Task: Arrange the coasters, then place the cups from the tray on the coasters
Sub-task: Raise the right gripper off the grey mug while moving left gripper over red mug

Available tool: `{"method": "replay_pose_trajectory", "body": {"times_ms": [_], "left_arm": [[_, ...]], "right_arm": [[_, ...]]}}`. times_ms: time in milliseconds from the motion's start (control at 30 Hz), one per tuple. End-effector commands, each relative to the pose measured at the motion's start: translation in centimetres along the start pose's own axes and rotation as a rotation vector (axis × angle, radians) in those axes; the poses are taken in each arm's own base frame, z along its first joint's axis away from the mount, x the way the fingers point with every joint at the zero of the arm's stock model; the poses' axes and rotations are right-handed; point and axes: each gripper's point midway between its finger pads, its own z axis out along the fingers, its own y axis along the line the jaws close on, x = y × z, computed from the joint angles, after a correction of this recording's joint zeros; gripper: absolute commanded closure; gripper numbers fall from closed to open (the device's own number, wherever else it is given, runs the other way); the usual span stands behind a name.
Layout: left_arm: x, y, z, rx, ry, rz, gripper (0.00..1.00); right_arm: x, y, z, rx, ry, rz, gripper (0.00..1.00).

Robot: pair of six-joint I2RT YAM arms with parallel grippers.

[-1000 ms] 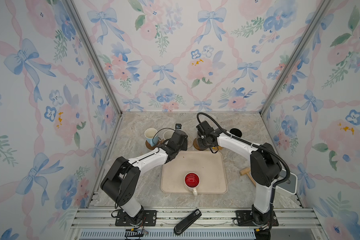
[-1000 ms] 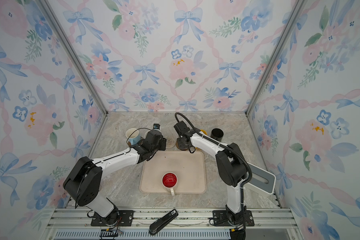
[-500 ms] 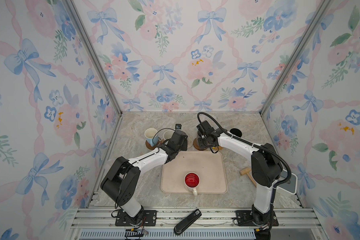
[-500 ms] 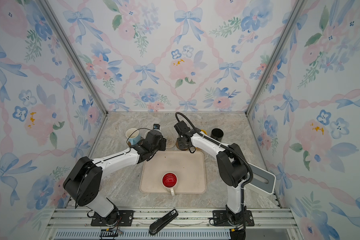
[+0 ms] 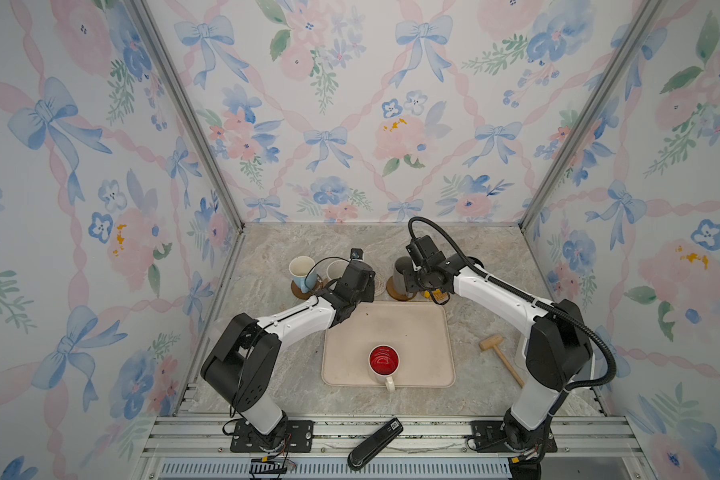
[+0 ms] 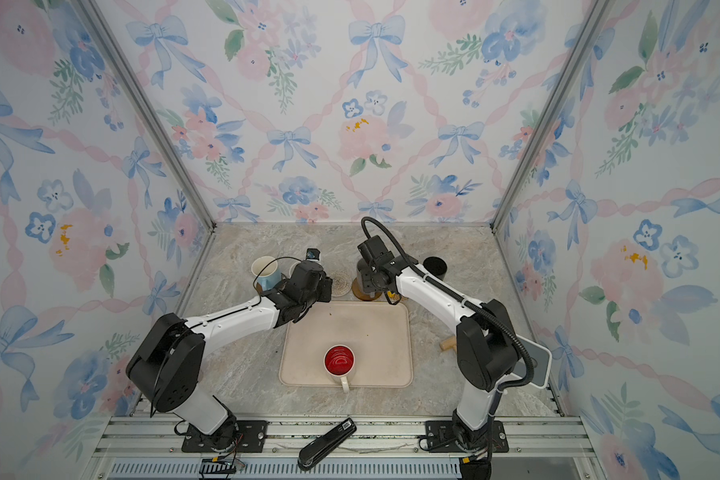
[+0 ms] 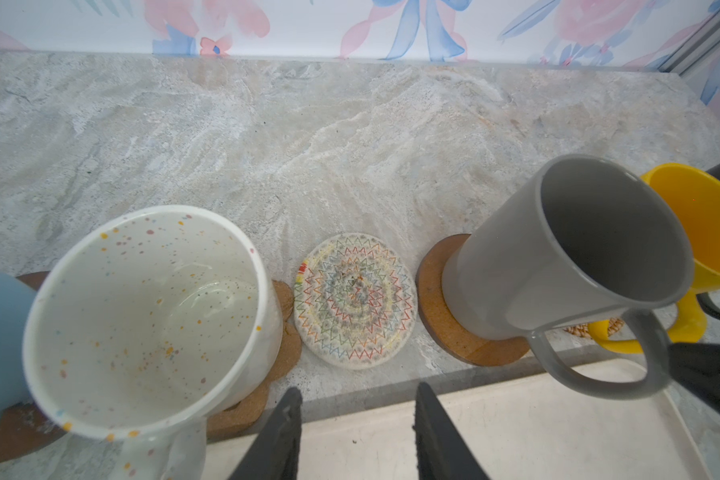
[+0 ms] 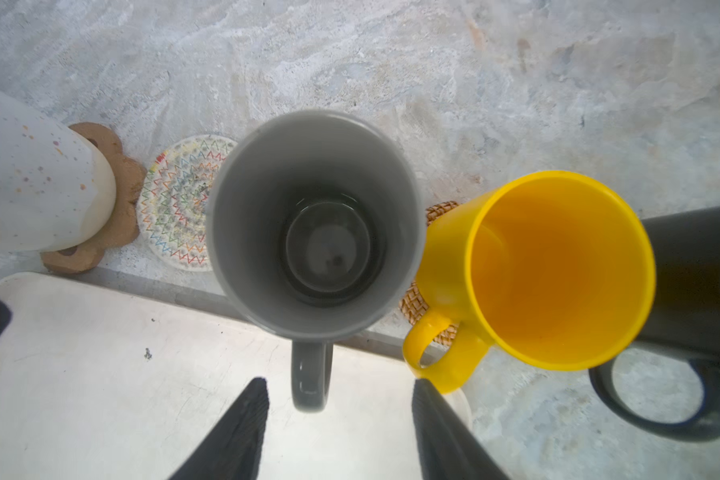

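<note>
In both top views the right arm (image 5: 495,291) hides part of the grey mug (image 8: 312,220), upright on the wooden disc (image 7: 433,299) at the tray's (image 5: 425,332) 12 o'clock, handle toward 6. Right gripper (image 8: 339,382) parted around the handle, untouching; left gripper (image 7: 358,388) parted, empty.

The tray (image 5: 416,328) lies mid-tabletop (image 5: 275,374), with a lone mug (image 5: 384,360) in it by its 6 o'clock rim. Just past the tray's 12 o'clock rim lies a bare coaster (image 7: 354,301), with a second mug (image 7: 142,316) at its 9 o'clock and a third mug (image 7: 558,257) at its 3 o'clock. A mallet (image 5: 500,358) lies at the tray's 3 o'clock.
</note>
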Motion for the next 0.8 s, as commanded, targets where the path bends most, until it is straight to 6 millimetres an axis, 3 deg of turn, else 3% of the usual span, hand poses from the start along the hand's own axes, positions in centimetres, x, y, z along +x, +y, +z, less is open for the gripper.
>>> {"method": "replay_pose_trajectory", "body": {"times_ms": [0,233,567,767], "left_arm": [[-0.4,-0.5,-1.0,0.04,-0.018,-0.011,0.59],[0.9,-2.8,-2.5,0.128,0.068,0.041,0.59],[6.2,-5.9,-7.7,0.276,0.207,0.07,0.63],[8.2,-6.8,-11.5,0.341,0.258,0.075,0.68]], "right_arm": [[-1.6,-1.1,-2.3,-0.001,-0.076,0.056,0.4],[-3.7,-0.4,-5.1,-0.091,-0.185,0.126,0.39],[-2.8,0.8,-4.6,-0.169,-0.185,0.139,0.38],[-2.6,1.0,-4.5,-0.195,-0.191,0.141,0.38]]}}
